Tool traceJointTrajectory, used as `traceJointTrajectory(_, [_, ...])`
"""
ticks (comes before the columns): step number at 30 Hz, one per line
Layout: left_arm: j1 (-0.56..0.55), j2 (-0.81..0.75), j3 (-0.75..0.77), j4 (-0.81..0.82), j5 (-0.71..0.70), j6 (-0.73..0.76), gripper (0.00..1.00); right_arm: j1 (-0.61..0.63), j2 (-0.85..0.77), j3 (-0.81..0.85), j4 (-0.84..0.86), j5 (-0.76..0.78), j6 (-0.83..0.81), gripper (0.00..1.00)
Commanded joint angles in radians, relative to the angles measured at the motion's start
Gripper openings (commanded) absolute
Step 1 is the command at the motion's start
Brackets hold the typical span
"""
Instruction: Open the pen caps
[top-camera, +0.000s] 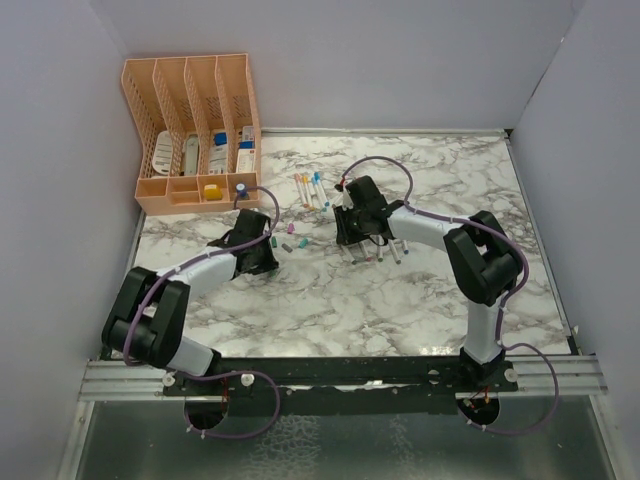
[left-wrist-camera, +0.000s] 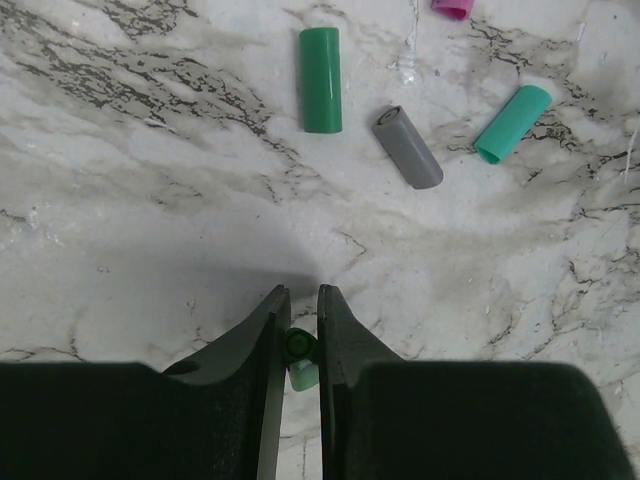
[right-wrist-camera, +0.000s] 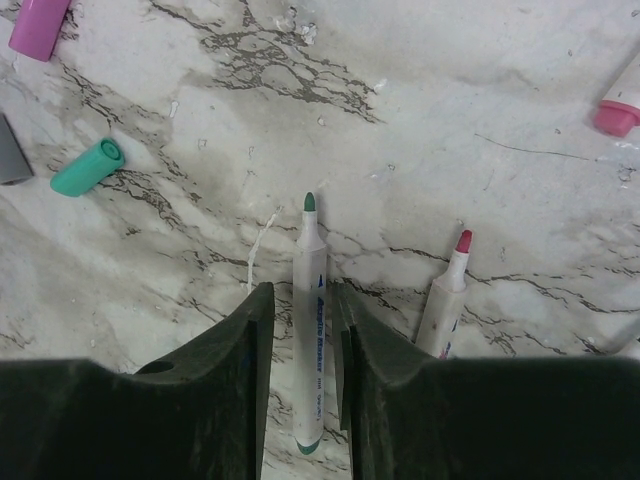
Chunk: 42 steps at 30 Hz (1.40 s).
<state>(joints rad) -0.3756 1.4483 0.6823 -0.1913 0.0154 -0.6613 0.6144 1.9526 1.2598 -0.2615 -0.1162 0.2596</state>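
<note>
My left gripper (left-wrist-camera: 303, 290) is shut on a small green pen cap (left-wrist-camera: 298, 352), held just above the marble. Ahead of it lie loose pen caps: green (left-wrist-camera: 321, 80), grey (left-wrist-camera: 408, 147), teal (left-wrist-camera: 512, 124) and a pink one (left-wrist-camera: 452, 8) at the top edge. My right gripper (right-wrist-camera: 300, 287) is open. An uncapped white pen with a green tip (right-wrist-camera: 309, 330) lies on the table between its fingers, with a narrow gap on each side. Beside it lies an uncapped red-tipped pen (right-wrist-camera: 447, 290). In the top view both grippers, left (top-camera: 262, 250) and right (top-camera: 352, 232), hover low at mid-table.
A peach desk organizer (top-camera: 195, 130) stands at the back left. Several capped pens (top-camera: 312, 188) lie behind the grippers, and uncapped pens (top-camera: 385, 250) lie beside the right gripper. Grey walls close in the left, back and right of the marble table (top-camera: 420, 310).
</note>
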Motion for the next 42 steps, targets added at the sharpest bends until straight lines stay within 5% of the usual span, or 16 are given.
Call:
traceJointTrajectory(1, [-0.007,0.041,0.025,0.041,-0.029,-0.007,0.07,0.005,-0.005,0.025,0.001,0.030,-0.007,0.31])
traceJointTrajectory(6, [-0.007,0.065,0.045,0.041,-0.016,-0.005,0.26,0.005,-0.041,0.058,-0.008,0.041,-0.015,0.39])
traceJointTrajectory(11, [-0.007,0.051,0.039,0.035,-0.016,-0.006,0.37,0.003,-0.032,0.189,-0.061,0.158,-0.030,0.71])
traceJointTrajectory(20, [-0.005,-0.098,0.064,-0.044,-0.027,0.002,0.51,-0.085,0.199,0.647,-0.356,0.287,0.046,0.77])
traceJointTrajectory(24, [-0.003,-0.186,0.113,-0.104,-0.037,0.029,0.70,-0.125,0.280,0.747,-0.402,0.281,0.038,0.77])
traceJointTrajectory(27, [-0.001,-0.238,0.140,-0.117,-0.021,0.044,0.98,-0.132,0.322,0.787,-0.424,0.303,0.015,0.77])
traceJointTrajectory(42, [0.004,-0.315,0.149,-0.106,-0.013,0.018,0.99,-0.156,0.387,0.733,-0.416,0.321,0.006,0.69])
